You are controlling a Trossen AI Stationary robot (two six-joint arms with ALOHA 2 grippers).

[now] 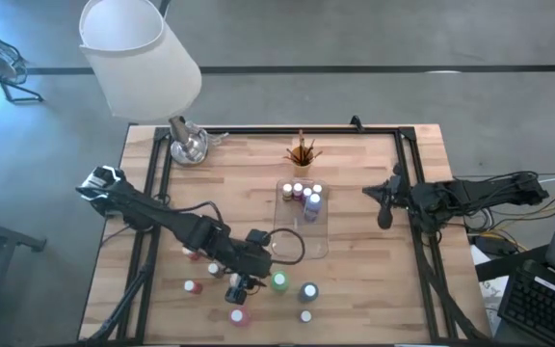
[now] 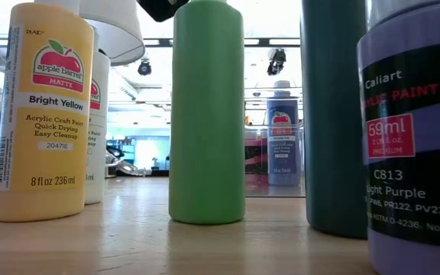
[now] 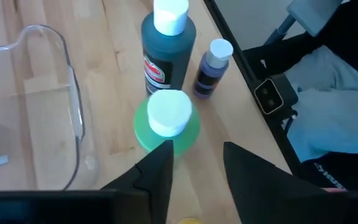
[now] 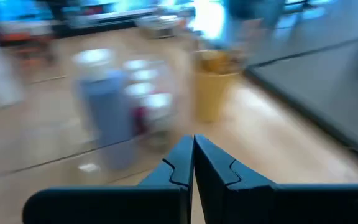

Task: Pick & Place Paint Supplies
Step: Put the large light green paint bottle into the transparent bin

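A green paint bottle (image 3: pixel 166 124) with a white cap stands upright near the table's front edge. Beside it stand a dark teal bottle (image 3: pixel 166 46) and a small purple one (image 3: pixel 211 68). My left gripper (image 3: pixel 197 158) hangs open by the green bottle (image 1: pixel 278 281), slanting down, with nothing between its fingers. More bottles (image 1: pixel 302 195) stand in the far end of the clear tray (image 1: pixel 318 241). Brushes stick up from an orange cup (image 1: pixel 302 154). My right gripper (image 1: pixel 383 207) waits shut at the table's right side. My left gripper has one fingertip near the green bottle, below the cap in its wrist view. I cannot tell whether it touches. The bottle stands upright on the table.
Loose bottles stand around the left gripper: red (image 1: pixel 192 286), pink (image 1: pixel 240 314), and a tall yellow one (image 2: pixel 43 114) in the low view. A white lamp shade (image 1: pixel 138 53) hangs over the far left corner. Black frame rails (image 1: pixel 417 164) run along the table's sides.
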